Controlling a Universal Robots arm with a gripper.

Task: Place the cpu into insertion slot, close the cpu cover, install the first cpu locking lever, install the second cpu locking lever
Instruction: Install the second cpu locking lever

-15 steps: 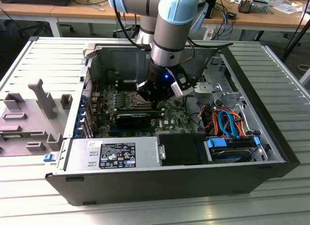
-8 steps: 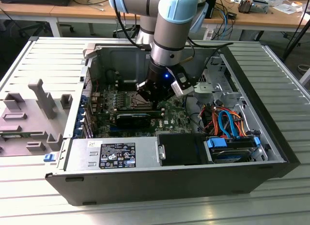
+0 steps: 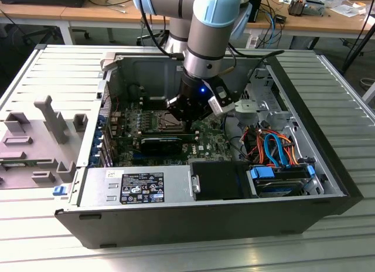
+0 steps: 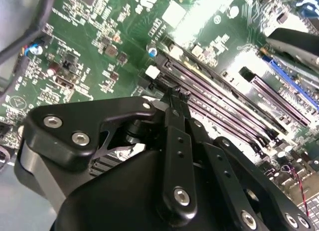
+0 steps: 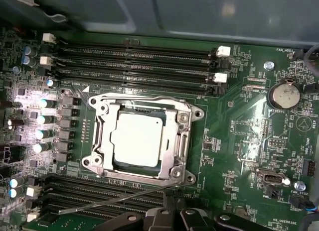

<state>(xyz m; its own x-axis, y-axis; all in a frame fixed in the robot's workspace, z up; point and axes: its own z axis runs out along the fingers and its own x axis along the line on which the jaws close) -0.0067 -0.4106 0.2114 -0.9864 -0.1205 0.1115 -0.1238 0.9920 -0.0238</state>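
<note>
You are looking into an open black desktop computer case (image 3: pixel 205 216) lying on its side on a ribbed grey metal table (image 3: pixel 328 248). The silver and pale-blue robot arm (image 3: pixel 205 26) reaches down into the case, and its black gripper (image 3: pixel 186 115) hangs just above the green motherboard (image 3: pixel 205 140), beside the socket.

In the first wrist view, the small square cpu with its pale silver-grey metal top (image 5: pixel 137 138) lies flat inside the dark-rimmed square insertion slot (image 5: pixel 117 164). The thin silvery cpu cover (image 5: pixel 182 136), a metal frame with a cut-out middle, lies down around the chip. A thin silver wire locking lever (image 5: pixel 114 201) stretches along the near side of the socket, standing clear of the frame, its far end pointing away from the black gripper parts at the edge of that view.

In the second wrist view, the gripper's black fingers (image 4: pixel 175 104) meet at their tips over the long dark memory slots (image 4: pixel 224 106). The jaws look closed, and whether they pinch anything you cannot tell.
</note>
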